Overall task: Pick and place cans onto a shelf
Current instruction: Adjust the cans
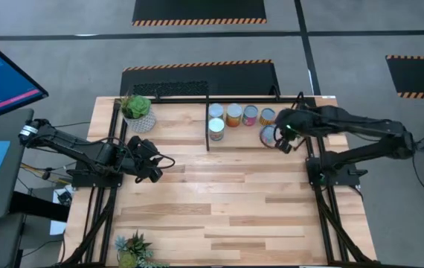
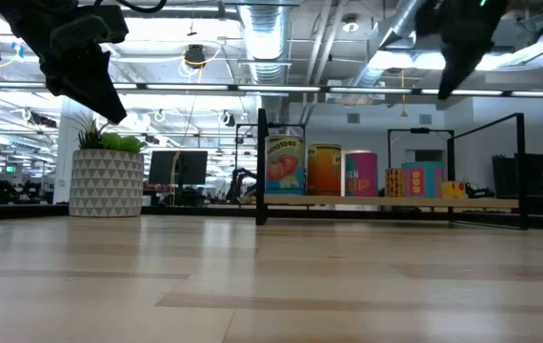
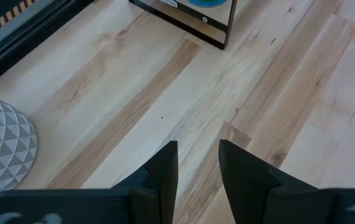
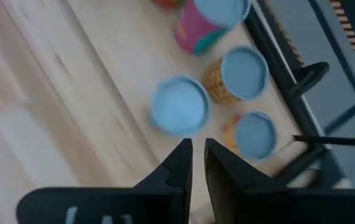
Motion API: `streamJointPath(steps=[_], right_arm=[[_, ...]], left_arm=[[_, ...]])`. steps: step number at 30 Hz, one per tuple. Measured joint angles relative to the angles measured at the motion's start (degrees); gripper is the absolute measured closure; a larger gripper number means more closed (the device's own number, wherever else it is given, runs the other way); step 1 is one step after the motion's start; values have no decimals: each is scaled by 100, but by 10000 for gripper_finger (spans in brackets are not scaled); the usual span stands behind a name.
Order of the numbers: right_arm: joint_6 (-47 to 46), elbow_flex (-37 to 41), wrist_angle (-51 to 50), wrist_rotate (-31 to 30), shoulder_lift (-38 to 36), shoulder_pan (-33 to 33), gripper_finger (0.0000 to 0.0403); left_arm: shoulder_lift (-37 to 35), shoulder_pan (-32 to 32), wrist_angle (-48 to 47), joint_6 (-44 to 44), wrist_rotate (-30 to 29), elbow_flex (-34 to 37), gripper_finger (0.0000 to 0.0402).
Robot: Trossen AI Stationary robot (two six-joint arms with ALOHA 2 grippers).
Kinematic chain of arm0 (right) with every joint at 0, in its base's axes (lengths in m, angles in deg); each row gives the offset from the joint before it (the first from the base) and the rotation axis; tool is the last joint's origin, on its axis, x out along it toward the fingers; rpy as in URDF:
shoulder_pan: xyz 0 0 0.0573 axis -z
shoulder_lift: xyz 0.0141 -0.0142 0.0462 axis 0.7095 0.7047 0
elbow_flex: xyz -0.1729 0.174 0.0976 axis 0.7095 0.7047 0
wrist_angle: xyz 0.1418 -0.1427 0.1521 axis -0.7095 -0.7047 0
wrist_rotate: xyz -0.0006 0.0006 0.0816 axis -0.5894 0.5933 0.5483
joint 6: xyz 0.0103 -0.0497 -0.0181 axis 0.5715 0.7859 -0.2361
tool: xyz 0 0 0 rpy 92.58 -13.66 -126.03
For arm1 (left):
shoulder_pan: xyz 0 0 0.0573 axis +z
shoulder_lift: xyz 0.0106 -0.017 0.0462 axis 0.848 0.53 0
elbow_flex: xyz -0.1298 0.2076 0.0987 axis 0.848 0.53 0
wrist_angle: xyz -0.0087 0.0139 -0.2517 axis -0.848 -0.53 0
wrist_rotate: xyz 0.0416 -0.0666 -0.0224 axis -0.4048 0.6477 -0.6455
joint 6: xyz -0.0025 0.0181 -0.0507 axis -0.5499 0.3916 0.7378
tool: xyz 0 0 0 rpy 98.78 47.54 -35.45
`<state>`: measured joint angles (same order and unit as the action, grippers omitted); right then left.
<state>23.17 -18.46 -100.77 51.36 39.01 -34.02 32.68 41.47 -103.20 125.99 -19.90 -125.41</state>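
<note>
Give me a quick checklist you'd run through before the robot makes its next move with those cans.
1. Right gripper empty: ok, nothing sits between its fingers.
2. Right gripper placed for work: ok, it hangs over the cans at the right end of the shelf.
3. Left gripper clear of the job: ok, it waits open above bare table near the potted plant.
4. Shelved cans upright: ok for the six visible in the low view.
5. Cans left on the table outside the shelf: none in view.

Grey floor (image 1: 63, 67) with black mats (image 1: 199, 10) edged in orange stripes; light wood plank table (image 1: 219, 201); blue-lit monitor (image 1: 0, 74) to one side; open ceiling (image 2: 281, 38) with exposed ducts, pipes and hanging lamps (image 2: 193, 55); distant dark screen (image 2: 178, 168).
</note>
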Motion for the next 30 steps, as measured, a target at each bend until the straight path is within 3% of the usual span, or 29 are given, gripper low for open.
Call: streamJointPath(steps=[8, 12, 15, 30], right_arm=[[2771, 0, -156, 162, 1206, 1096, 337], [3694, 2, -146, 724, 1741, 1512, 337], [4065, 2, -233, 1213, 2062, 1805, 337], [4914, 2, -564, 1505, 2672, 2952, 337]], left_arm=[[0, 0, -1, 199, -2, -1, 297], [0, -1, -1, 219, -4, 0, 297], [0, -1, -1, 223, -4, 1, 297], [0, 1, -3, 176, -46, 1, 297]])
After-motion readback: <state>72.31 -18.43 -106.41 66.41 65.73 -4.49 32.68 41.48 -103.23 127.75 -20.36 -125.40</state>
